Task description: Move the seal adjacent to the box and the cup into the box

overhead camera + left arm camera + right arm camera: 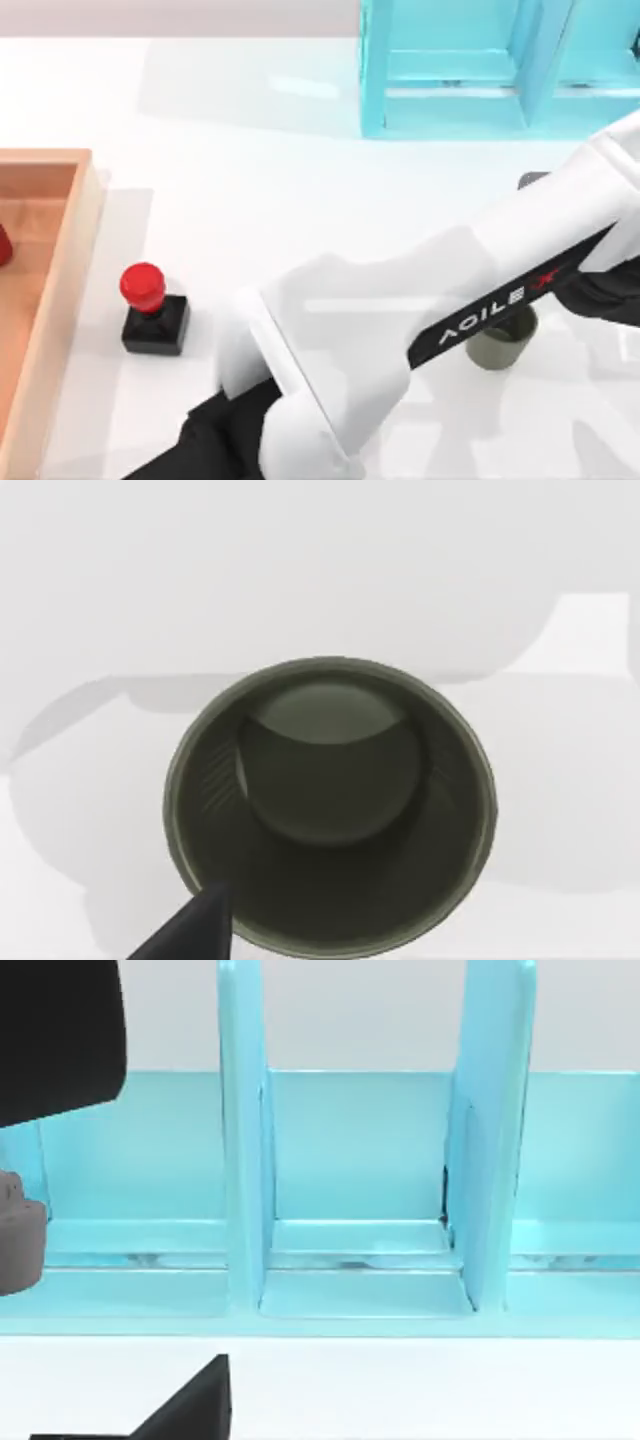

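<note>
White glossy worktop [300,180], pale wall behind. Blue shelf frame [450,70] at 1 o'clock. Box [45,300] at 9 o'clock; seal [152,310] just beside its wall, apart. Cup [500,345] upright at 4 o'clock, under the left arm. Left end effector [215,925] above the cup's rim [330,810]; its opening: cannot tell.

seal [152,312] beside box [62,262], cup [500,343] right
</note>
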{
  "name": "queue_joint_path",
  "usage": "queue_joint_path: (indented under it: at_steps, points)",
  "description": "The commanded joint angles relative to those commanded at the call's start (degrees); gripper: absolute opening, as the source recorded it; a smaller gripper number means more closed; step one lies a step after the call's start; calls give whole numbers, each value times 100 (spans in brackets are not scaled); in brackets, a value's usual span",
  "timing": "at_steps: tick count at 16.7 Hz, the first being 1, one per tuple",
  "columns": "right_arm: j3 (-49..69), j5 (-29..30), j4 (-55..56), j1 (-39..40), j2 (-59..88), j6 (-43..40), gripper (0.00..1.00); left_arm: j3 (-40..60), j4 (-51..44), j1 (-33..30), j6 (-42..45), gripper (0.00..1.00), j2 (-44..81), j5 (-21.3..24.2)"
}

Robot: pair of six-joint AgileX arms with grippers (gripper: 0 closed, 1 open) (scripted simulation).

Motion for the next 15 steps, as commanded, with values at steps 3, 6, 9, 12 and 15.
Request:
queue_joint_path:
  at_steps: [3,6,9,12,15]
  points:
    - [0,0,0,0,0,0,100,1012,-168,67,73,100,734,22]
    - [0,0,0,0,0,0,100,1758,-285,150,158,100,1342,43]
    - [0,0,0,0,0,0,100,1964,-321,176,183,100,1540,50]
    - [0,0,0,0,0,0,100,1964,-321,176,183,100,1540,50]
    - [0,0,0,0,0,0,100,1964,-321,176,183,77,1540,50]
